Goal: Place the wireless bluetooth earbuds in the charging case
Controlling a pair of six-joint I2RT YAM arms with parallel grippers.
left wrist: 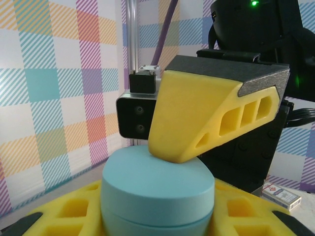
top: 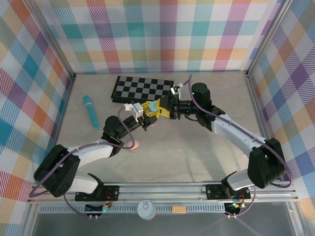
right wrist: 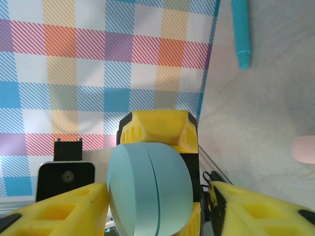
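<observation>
Above the middle of the table (top: 197, 157), the left gripper (top: 148, 116) pinches the light blue charging case (top: 154, 105) between its yellow fingers. The right gripper (top: 163, 111) has its jaws spread wider than the case, one finger (left wrist: 197, 118) resting on the closed lid. A pale pink rounded piece (top: 134, 144), earbud or case I cannot tell, lies toward the near edge beside the left arm, with a teal stick (top: 90, 111) toward the left edge and a checkered mat (top: 142, 88) by the far edge.

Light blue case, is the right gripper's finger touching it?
Touching. The left wrist view shows a yellow finger of the right gripper resting on the light blue case lid.
</observation>
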